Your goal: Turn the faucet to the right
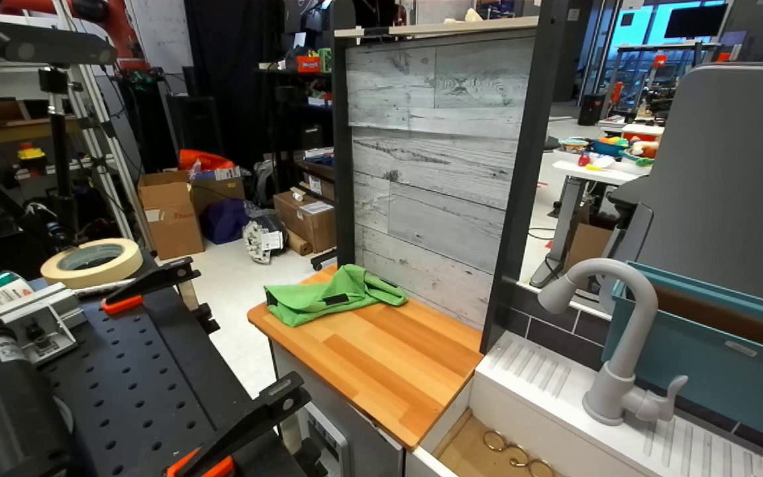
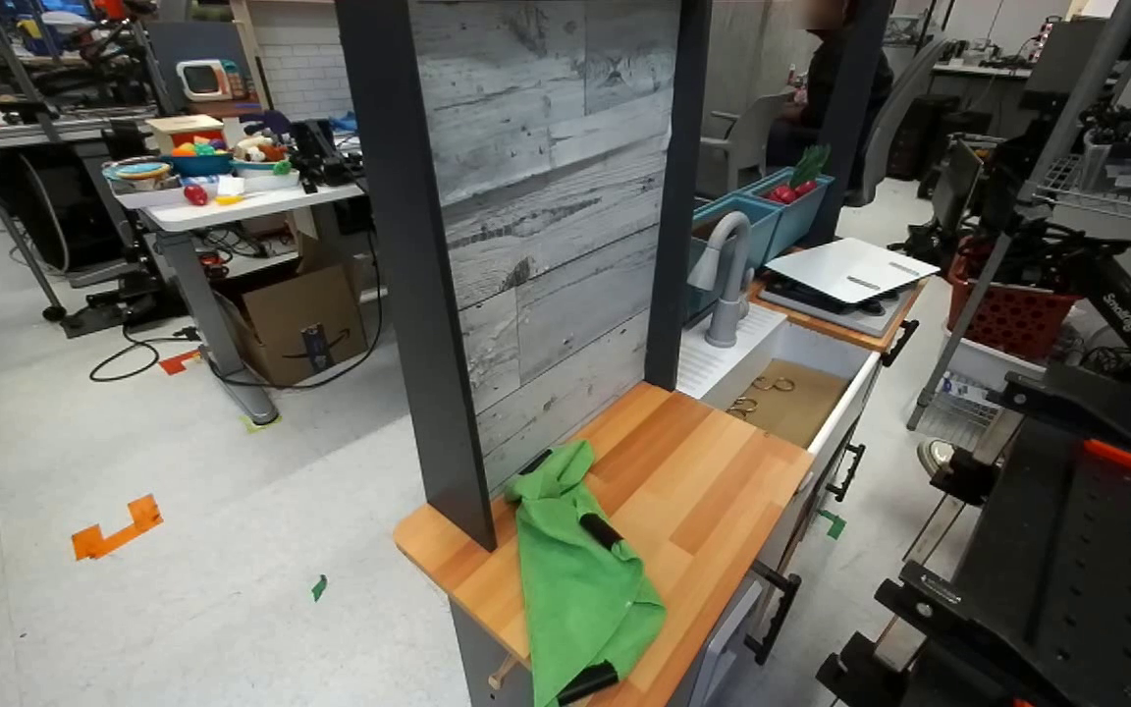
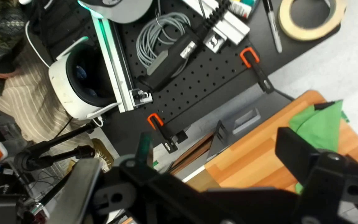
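Note:
The light grey faucet (image 1: 633, 338) stands upright on a white ridged ledge (image 1: 532, 371) behind a white basin, and it also shows in an exterior view (image 2: 733, 280). In the view where it is larger, its hooked spout points to the left and its small side lever (image 1: 653, 404) sticks out to the right of the base. My gripper (image 3: 218, 147) shows only in the wrist view. Its two black fingers are wide apart with nothing between them. The faucet is out of view in the wrist view, and the gripper is away from it, over the worktop side.
A green cloth (image 1: 335, 295) lies on the wooden worktop (image 1: 388, 351). A tall wood-grain panel (image 2: 565, 216) with dark posts rises behind it. Teal bins (image 1: 719, 351) stand behind the faucet. Gold rings (image 2: 772, 383) lie in the basin. A black perforated table (image 1: 130, 371) with clamps stands opposite.

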You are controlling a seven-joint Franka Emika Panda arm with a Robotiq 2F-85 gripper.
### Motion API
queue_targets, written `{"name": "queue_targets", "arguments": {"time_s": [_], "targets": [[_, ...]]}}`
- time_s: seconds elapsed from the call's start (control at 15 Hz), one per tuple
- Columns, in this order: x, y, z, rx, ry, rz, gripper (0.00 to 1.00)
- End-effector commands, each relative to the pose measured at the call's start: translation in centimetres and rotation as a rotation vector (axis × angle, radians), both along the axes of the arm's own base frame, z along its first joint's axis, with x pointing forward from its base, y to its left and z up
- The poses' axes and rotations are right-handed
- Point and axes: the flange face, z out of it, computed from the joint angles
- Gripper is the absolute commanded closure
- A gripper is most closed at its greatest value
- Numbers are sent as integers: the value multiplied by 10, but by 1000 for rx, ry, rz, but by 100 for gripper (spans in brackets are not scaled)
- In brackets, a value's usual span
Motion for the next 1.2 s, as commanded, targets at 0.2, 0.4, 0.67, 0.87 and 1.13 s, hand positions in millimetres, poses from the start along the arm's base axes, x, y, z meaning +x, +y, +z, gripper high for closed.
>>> {"name": "queue_targets", "arguments": {"time_s": [0.2, 0.4, 0.67, 0.87, 1.13], "targets": [[67, -78, -40, -50, -185, -301, 0], [90, -122, -60, -88, -309, -401, 0], [107, -184, -98, -194, -448, -525, 0], [116, -222, -130, -257, -522, -659, 0], [113, -238, -149, -273, -518, -737, 0]]}}
